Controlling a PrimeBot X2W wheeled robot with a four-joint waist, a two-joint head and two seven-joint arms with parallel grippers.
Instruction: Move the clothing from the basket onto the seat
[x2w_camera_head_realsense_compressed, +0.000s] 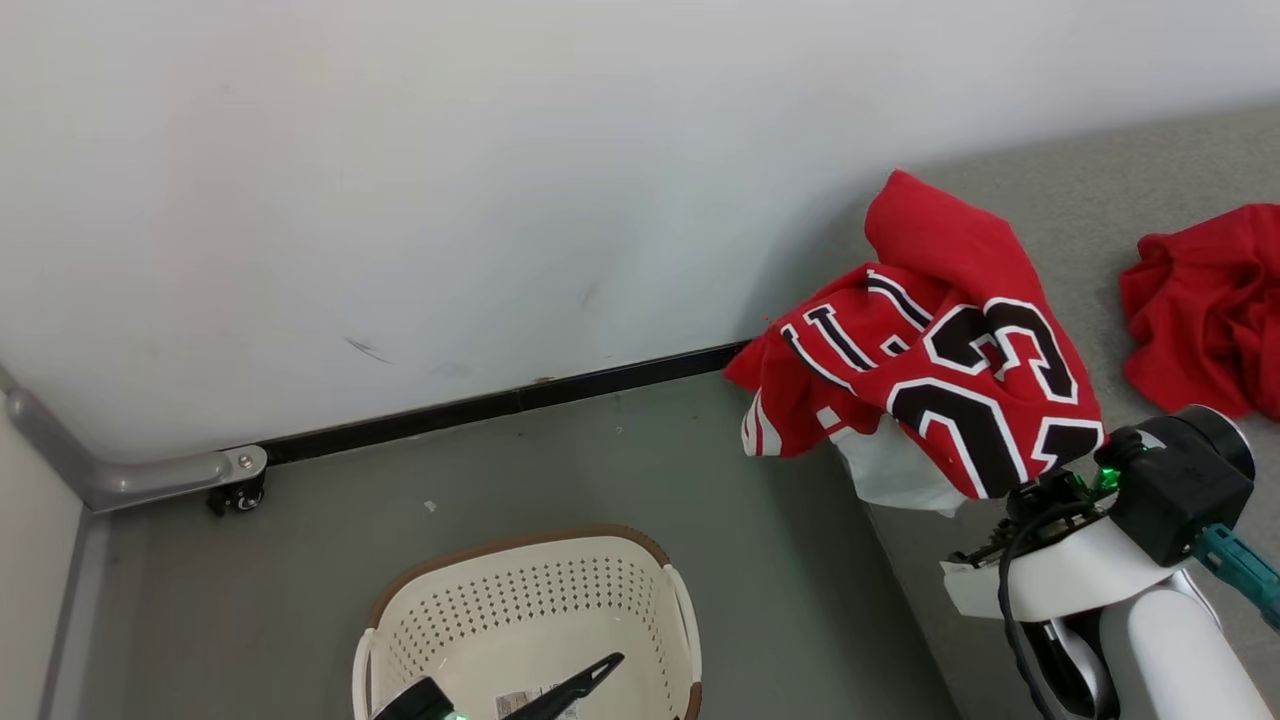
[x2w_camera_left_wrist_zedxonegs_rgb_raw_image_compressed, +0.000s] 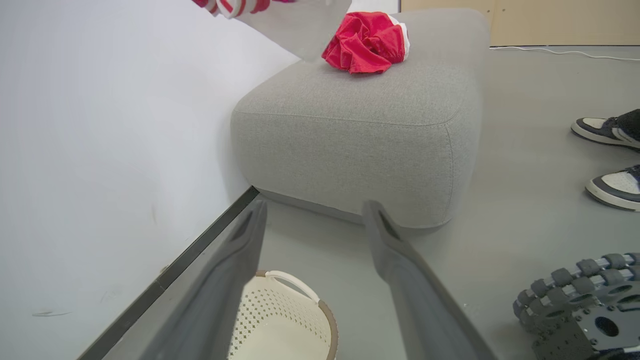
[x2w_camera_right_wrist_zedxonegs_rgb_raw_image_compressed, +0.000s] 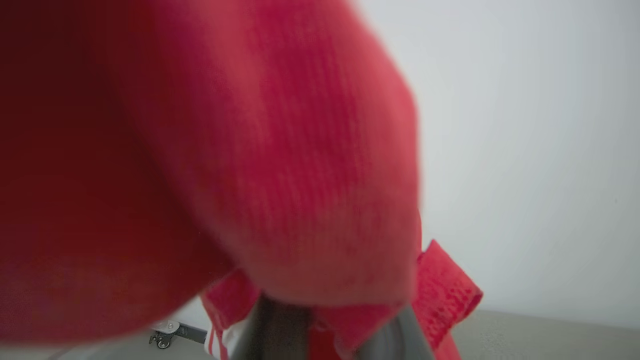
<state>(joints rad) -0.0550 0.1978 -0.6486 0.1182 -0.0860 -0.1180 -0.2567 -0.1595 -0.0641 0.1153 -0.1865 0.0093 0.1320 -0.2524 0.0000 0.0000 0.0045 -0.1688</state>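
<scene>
Status: right hand (x2w_camera_right_wrist_zedxonegs_rgb_raw_image_compressed: 330, 331) clamped on the red jersey (x2w_camera_head_realsense_compressed: 950, 370). The knit drapes limp over its fingers, black-and-white numerals up, white cloth (x2w_camera_head_realsense_compressed: 890, 472) hanging beneath. The bundle straddles the left edge of the seat (x2w_camera_left_wrist_zedxonegs_rgb_raw_image_compressed: 350, 150), partly over the floor. Bare grey weave lies to its right, so the right arm should likely carry rightward before release. A crumpled red garment (x2w_camera_head_realsense_compressed: 1210, 300) lies on the seat, far right. The left hand (x2w_camera_left_wrist_zedxonegs_rgb_raw_image_compressed: 316, 215) is spread wide above the basket (x2w_camera_head_realsense_compressed: 520, 600), perforated cream plastic, seemingly empty.
</scene>
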